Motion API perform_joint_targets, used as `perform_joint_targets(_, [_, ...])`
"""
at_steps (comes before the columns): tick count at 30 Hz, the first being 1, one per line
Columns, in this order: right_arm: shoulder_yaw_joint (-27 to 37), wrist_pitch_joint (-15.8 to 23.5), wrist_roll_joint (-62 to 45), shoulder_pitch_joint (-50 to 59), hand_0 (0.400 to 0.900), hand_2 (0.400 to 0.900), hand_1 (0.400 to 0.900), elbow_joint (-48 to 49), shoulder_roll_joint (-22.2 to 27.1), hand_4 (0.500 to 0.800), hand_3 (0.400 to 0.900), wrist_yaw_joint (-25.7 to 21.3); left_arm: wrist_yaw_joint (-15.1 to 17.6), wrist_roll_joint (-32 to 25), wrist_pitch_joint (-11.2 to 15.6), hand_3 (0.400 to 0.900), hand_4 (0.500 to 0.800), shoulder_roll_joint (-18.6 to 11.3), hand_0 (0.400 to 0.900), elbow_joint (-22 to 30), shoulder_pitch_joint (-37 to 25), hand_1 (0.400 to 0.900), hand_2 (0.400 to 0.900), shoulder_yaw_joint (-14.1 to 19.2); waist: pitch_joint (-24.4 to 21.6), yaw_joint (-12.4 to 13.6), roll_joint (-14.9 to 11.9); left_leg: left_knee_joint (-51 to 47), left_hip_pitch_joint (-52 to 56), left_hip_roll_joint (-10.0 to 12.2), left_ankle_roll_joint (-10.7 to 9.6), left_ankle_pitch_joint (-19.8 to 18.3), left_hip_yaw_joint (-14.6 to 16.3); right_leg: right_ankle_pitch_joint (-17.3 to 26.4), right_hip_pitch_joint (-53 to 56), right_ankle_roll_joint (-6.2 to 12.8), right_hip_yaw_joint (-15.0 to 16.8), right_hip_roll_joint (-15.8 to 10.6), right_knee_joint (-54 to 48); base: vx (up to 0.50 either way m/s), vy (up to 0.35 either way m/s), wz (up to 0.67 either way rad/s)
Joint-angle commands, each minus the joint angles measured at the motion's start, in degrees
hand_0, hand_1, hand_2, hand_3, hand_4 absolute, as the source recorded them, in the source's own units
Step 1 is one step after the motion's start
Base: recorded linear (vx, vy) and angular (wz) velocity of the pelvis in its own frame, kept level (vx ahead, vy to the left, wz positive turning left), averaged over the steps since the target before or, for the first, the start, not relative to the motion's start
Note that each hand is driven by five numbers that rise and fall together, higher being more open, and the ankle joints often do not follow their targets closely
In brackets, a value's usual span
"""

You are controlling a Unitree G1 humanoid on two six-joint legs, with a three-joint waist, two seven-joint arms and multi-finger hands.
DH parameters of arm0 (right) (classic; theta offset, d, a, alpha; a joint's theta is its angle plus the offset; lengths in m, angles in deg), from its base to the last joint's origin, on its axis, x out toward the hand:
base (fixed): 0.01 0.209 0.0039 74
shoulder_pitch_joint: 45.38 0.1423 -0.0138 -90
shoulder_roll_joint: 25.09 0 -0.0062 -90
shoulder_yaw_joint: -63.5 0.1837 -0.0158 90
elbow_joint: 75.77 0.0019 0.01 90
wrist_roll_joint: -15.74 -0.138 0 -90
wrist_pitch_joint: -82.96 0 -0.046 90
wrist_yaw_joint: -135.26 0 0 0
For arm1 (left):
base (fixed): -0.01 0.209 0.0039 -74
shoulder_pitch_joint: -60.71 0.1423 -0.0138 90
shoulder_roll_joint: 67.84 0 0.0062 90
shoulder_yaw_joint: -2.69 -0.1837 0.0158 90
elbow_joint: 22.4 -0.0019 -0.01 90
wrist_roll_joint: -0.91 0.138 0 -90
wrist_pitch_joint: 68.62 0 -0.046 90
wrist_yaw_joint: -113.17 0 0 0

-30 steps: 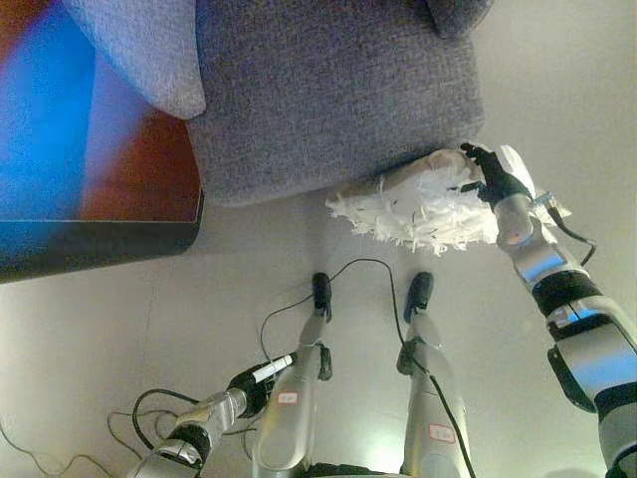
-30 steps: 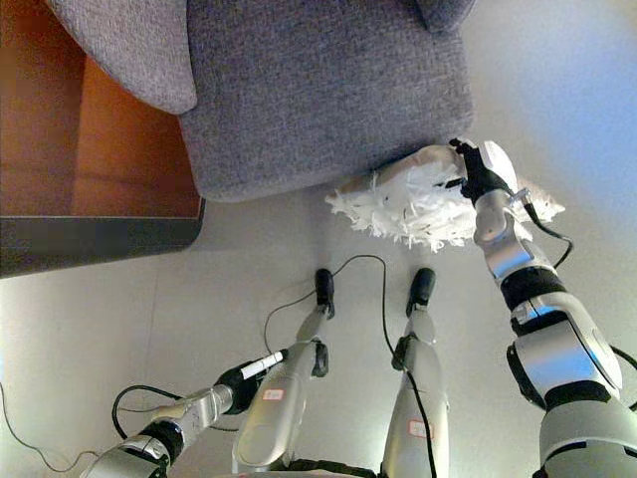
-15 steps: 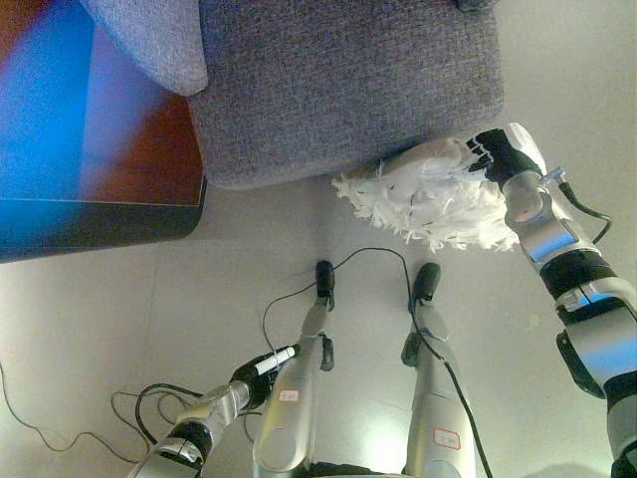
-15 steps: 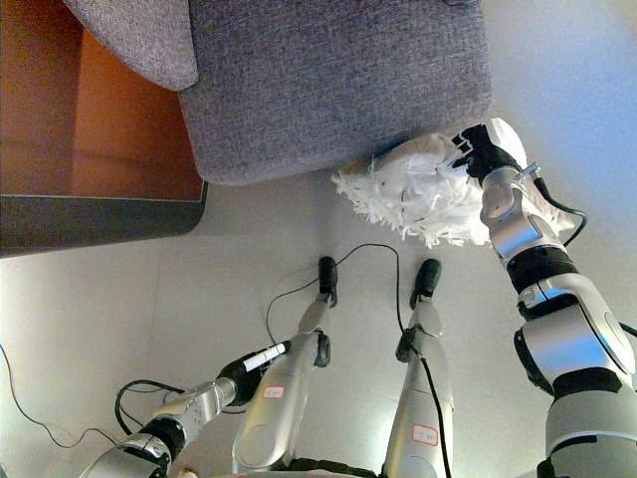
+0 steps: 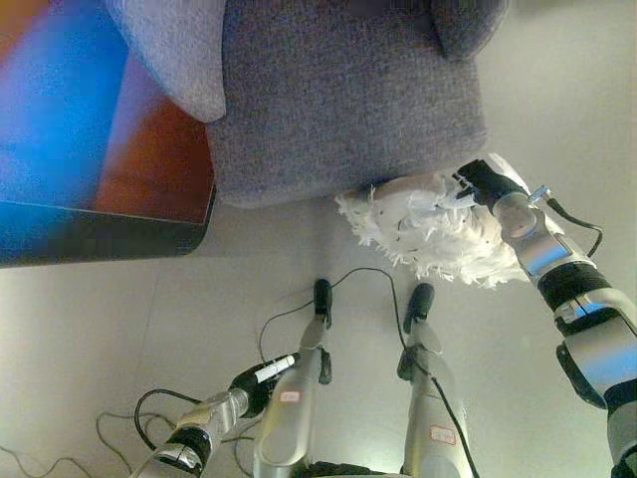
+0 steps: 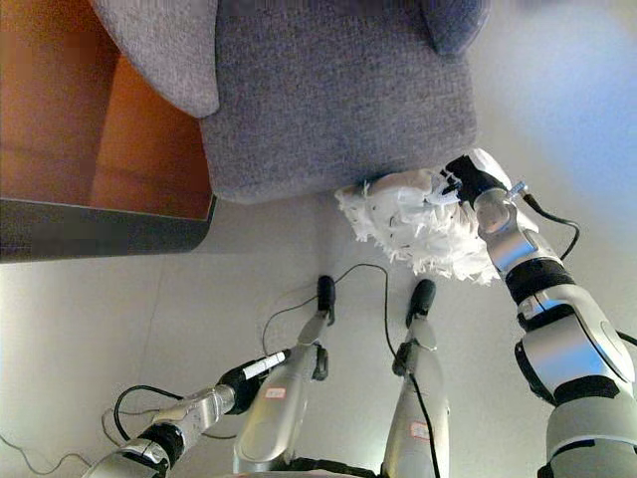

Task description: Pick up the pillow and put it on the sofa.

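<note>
Now right robot hand (image 5: 485,185) pinches shaggy white pillow (image 5: 428,225) at its far edge; lift clear of sofa (image 5: 343,100) front, then carry forward onto seat.

The sofa (image 6: 328,90) is grey cloth with a rough, woven look, and it is matt. The pillow (image 6: 418,224) is white and shaggy, covered in soft, fluffy strips. The floor (image 6: 129,319) is pale and smooth with a slight shine. On the left, the counter (image 6: 90,129) looks like smooth brown wood with a dark edge.
</note>
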Motion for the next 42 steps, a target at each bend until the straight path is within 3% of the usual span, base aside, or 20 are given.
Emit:
perform_joint_targets(1, [-0.2, 9.0, -2.8, 7.5, 0.400, 0.400, 0.400, 9.1, 6.7, 0.500, 0.400, 2.4, -1.0, 3.1, -1.7, 0.900, 0.800, -4.5, 0.900, -3.3, 5.0, 0.900, 0.900, -1.3, 0.5, 0.7, -3.4, 3.3, 3.0, -2.8, -0.2, -6.6, -1.9, -7.7, 6.3, 1.26, -3.6, 2.3, 3.1, 0.08, -0.038, 0.05])
perform_joint_targets(17, [5.8, 12.2, -6.7, -3.0, 0.400, 0.400, 0.400, 21.8, 11.5, 0.500, 0.400, 21.4, -4.3, 9.0, -5.5, 0.900, 0.800, -5.8, 0.900, -6.4, 11.9, 0.900, 0.900, 2.4, -13.8, -0.4, -9.8, -1.8, 18.2, -1.7, -0.9, -8.9, -1.2, -5.8, 25.5, 2.60, -4.2, 3.7, -8.0, 0.15, -0.012, 0.03])
perform_joint_targets(25, [4.8, 8.5, -11.5, 0.6, 0.400, 0.400, 0.400, 23.2, 11.9, 0.500, 0.400, 33.8, -5.3, 11.5, -8.9, 0.900, 0.800, -5.5, 0.900, -10.4, 14.5, 0.900, 0.900, 5.3, -21.3, 0.1, -12.0, -1.8, 23.9, -1.9, -0.9, -10.8, -1.0, -5.4, 32.6, 2.73, -4.5, 4.0, -11.4, 0.19, 0.060, 0.03])
perform_joint_targets(34, [-2.9, 1.1, -17.2, 17.2, 0.400, 0.400, 0.400, 15.7, 8.0, 0.500, 0.400, 37.4, -5.3, 12.4, -12.4, 0.900, 0.800, -5.1, 0.900, -13.3, 13.9, 0.900, 0.900, 5.9, -24.3, 2.8, -14.0, -1.8, 26.8, -2.3, -1.1, -11.7, -2.4, -6.1, 36.9, 2.78, -6.0, 4.0, -12.1, 0.10, 0.076, 0.11])
perform_joint_targets(42, [-4.4, -3.3, -17.8, 20.9, 0.400, 0.400, 0.400, 9.9, 3.6, 0.500, 0.400, 37.4, -4.5, 10.5, -14.7, 0.900, 0.800, -4.9, 0.900, -13.6, 14.2, 0.900, 0.900, 6.1, -24.6, 5.1, -14.5, -1.8, 27.3, -2.4, -1.0, -11.5, -3.6, -6.3, 38.3, 2.95, -7.3, 3.7, -12.1, 0.08, 0.086, 0.12])
